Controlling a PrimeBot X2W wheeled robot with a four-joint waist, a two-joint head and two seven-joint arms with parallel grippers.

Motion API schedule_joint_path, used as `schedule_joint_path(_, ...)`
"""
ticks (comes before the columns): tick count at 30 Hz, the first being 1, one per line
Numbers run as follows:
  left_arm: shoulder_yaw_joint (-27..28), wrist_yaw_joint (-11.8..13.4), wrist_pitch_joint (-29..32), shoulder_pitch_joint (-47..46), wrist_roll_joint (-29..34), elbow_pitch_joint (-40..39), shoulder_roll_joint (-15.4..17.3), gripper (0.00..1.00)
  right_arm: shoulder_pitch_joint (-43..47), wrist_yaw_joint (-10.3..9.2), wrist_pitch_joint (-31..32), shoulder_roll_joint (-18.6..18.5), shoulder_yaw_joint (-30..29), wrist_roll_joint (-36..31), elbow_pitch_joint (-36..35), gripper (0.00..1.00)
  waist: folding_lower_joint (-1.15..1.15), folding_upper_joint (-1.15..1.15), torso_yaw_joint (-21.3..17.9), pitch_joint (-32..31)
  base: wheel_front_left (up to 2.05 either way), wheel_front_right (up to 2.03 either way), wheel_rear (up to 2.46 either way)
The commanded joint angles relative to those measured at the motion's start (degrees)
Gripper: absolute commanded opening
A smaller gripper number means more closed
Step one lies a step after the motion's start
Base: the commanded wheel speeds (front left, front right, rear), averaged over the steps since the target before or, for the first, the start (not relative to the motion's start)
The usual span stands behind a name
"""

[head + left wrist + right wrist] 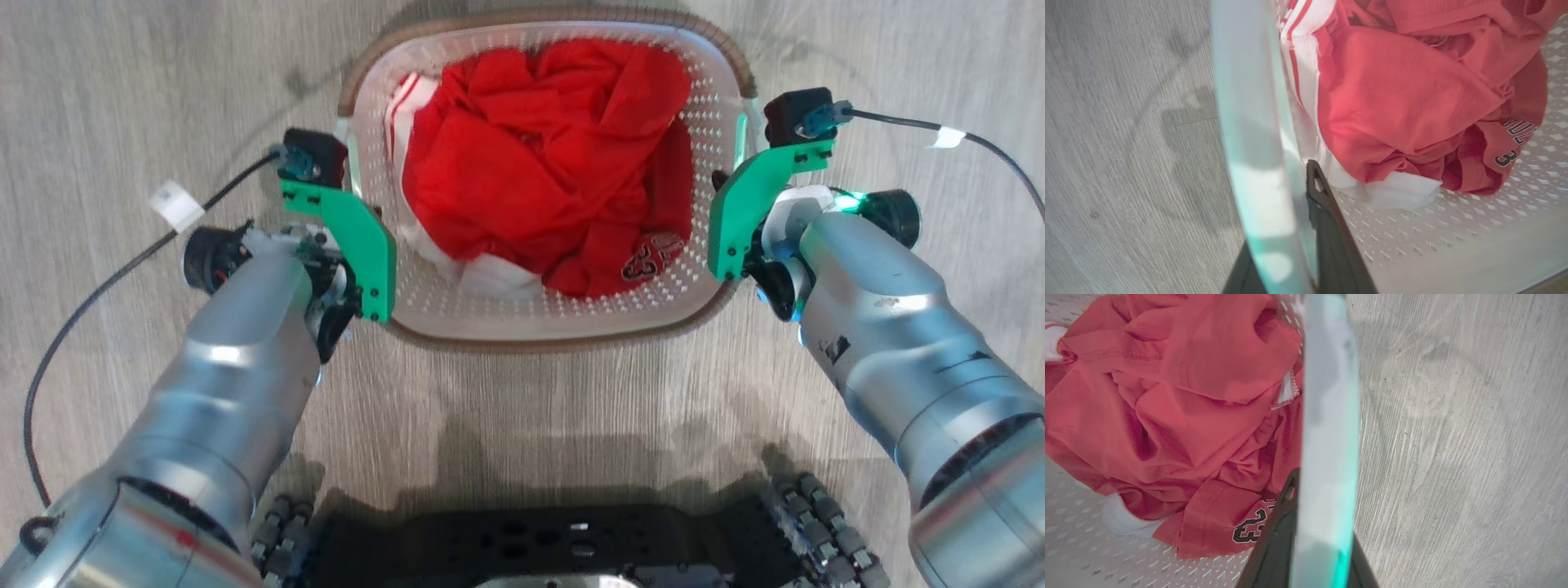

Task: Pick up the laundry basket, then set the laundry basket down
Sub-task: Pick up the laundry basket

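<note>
- A white perforated basket [490,304] with a brown rim sits in the middle of the head view, over a grey wood-grain floor [122,82]; I cannot tell whether it rests on the floor or is raised off it
- Crumpled red clothes [547,155] with white trim fill the basket; a black and white number is printed on one fold
- The left hand [1290,228] is at the basket's left side; in its wrist view the pale left handle [1249,122] runs between the two dark fingers [1331,228], one inside the basket and one outside, both pressed against it, so the hand is clamped on the handle
- The right hand [1327,522] is at the basket's right side; the pale right handle [1329,396] passes between its fingers [1276,539] in the same way, gripped from both sides
- Both silver forearms reach in from the lower corners of the head view, each with a green bracket by the basket wall
- The robot's dark base [531,547] lies along the bottom edge, near the basket
</note>
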Motion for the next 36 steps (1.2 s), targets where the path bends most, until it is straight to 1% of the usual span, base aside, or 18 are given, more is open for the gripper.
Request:
schedule_joint_path(1,-0.88,-0.42,0.64,2.68,-0.39,-1.34,1.80,0.00,2.83,0.09,0.58,1.01,1.12,0.24,-0.84,0.00,0.00,0.00,-0.23,-1.99,0.00,0.00,0.00)
schedule_joint_path(3,-1.60,-0.42,1.11,3.08,-0.90,-1.69,2.02,0.00,3.07,0.09,1.29,1.01,1.36,0.49,-0.86,0.00,0.00,0.00,-0.29,-2.84,0.00,0.00,0.00)
schedule_joint_path(7,-4.59,-0.42,3.76,4.63,-3.52,-3.45,2.54,0.00,4.31,0.09,4.46,1.01,2.36,1.36,-0.58,0.00,0.00,0.00,-0.27,-6.48,0.00,0.00,0.00)
schedule_joint_path(11,-9.29,-0.42,6.85,7.03,-6.78,-6.15,3.34,0.00,6.70,0.09,8.53,1.01,3.31,2.95,-0.49,0.00,0.00,0.00,-0.28,-12.32,0.00,0.00,0.00)
schedule_joint_path(19,-15.42,-0.42,11.61,11.42,-13.74,-8.69,4.68,0.00,11.43,0.09,14.69,1.01,4.97,5.57,-0.74,0.00,0.00,0.00,-0.43,-23.00,0.00,0.00,0.00)
schedule_joint_path(24,-18.77,-0.42,14.57,14.02,-17.26,-9.07,5.36,0.00,14.79,0.09,16.91,1.01,6.06,7.08,-1.51,0.00,0.00,0.00,-0.64,-29.93,0.00,0.00,0.00)
schedule_joint_path(30,-21.03,-0.42,14.41,16.75,-20.61,-8.80,5.56,0.00,19.05,0.09,18.54,1.01,7.26,8.95,-2.29,0.00,0.00,0.00,-0.32,-37.78,0.00,0.00,0.00)
schedule_joint_path(36,-23.46,-0.42,16.14,18.80,-23.14,-9.37,6.15,0.00,21.91,0.09,19.34,1.01,7.68,11.31,-3.21,0.00,0.00,0.00,0.21,-43.61,0.00,0.00,0.00)
